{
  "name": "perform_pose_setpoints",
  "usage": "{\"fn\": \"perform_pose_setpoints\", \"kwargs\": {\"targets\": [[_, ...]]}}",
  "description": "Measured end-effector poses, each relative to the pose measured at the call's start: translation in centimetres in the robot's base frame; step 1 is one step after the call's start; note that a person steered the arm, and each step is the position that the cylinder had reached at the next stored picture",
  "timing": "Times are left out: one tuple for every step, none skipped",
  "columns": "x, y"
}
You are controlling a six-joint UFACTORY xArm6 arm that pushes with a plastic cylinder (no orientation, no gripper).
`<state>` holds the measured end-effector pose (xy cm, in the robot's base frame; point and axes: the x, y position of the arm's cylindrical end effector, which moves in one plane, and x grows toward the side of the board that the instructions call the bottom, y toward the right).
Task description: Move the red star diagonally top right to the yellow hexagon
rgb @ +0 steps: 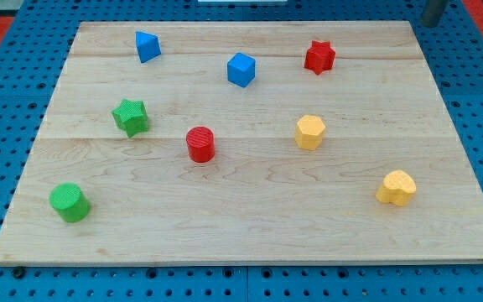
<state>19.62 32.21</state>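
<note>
1. tool state: my tip is visible. the dark lower end of the rod (433,10) pokes in at the view's top right corner, off the board (250,235). it has no jaws to be apart or together, and it touches no block.
2. red star (319,57) sits near the view's top, right of centre, upright and free on all sides.
3. yellow hexagon (309,132) is below it in the view, very slightly left, clearly apart.
4. judgement: the star is already above the hexagon but barely to its right. the goal reads as a spot up and right of the hexagon, close by, so the star wants a short shove towards the view's right and bottom.
5. how to do it well: bring the tip in on the star's upper left side, push through its centre so it doesn't spin off, and stop short of the hexagon.
6. neighbours: blue cube (241,70) left of the star, and yellow heart (397,188) far lower right. neither is in the path.
</note>
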Motion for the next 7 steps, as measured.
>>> {"fn": "perform_pose_setpoints", "kwargs": {"targets": [[-0.5, 0.0], [-0.5, -1.6], [-0.5, -4.0], [2.3, -12.5], [2.3, -12.3], [3.7, -14.7], [3.8, -19.2]]}}
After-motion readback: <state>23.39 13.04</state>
